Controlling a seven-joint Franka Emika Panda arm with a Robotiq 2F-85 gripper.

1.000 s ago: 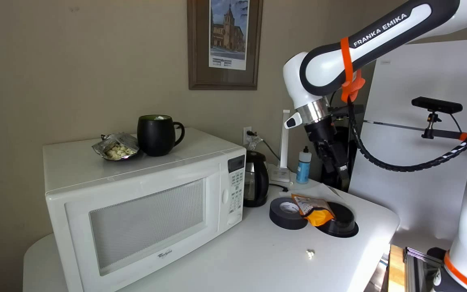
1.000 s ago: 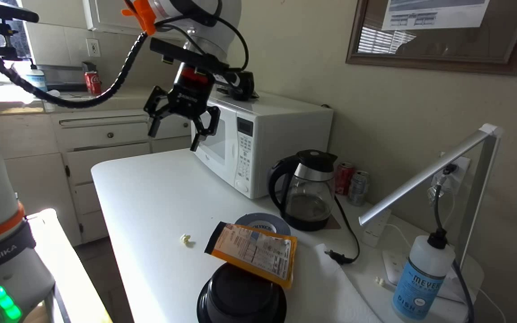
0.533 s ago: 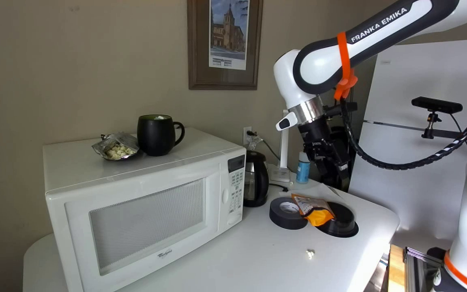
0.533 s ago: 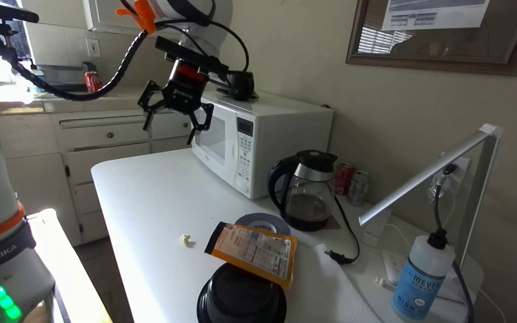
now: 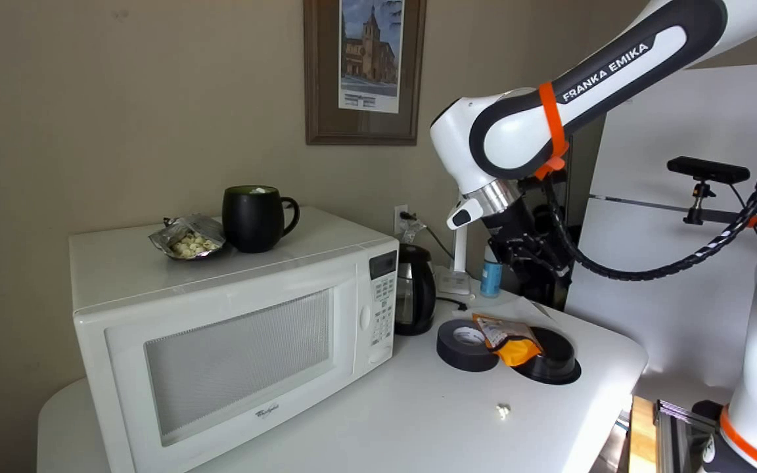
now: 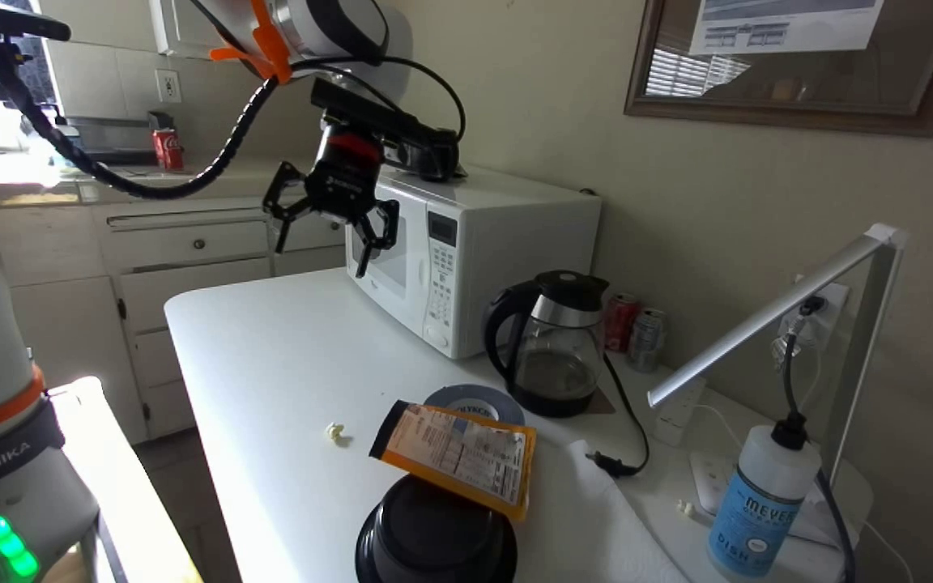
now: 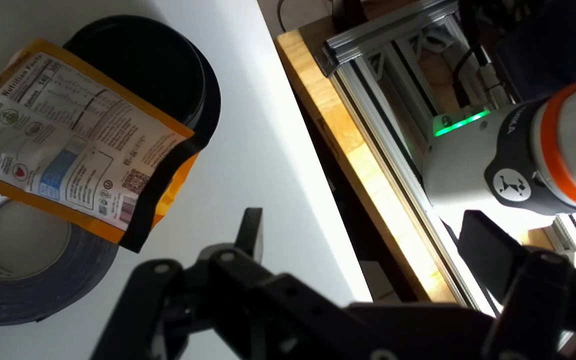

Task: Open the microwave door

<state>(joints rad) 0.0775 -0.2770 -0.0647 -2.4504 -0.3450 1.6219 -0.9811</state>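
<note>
The white microwave (image 5: 122, 269) stands on the table, and it also shows in an exterior view (image 6: 527, 259). The microwave door (image 5: 240, 361) is shut flat against its front, left of the narrow button panel; its right part also shows in an exterior view (image 6: 415, 279). My gripper (image 6: 321, 259) is open and empty, in the air above the table, apart from the door. In that view it overlaps part of the door window. In the wrist view my gripper (image 7: 363, 217) has its fingers wide apart, over the table's edge. The microwave is out of the wrist view.
A black mug (image 5: 253, 220) and an open popcorn bag (image 5: 189, 240) sit on the microwave. A kettle (image 6: 560, 348) stands beside it. Grey tape (image 5: 464, 348), an orange pouch (image 6: 462, 453) and a black bowl (image 6: 434, 526) lie on the table. A lamp and soap bottle (image 6: 766, 502) stand farther off.
My arm has swung a little toward the microwave and the wrist has tilted. The gripper has shifted slightly and stays open. The microwave door has not moved.
</note>
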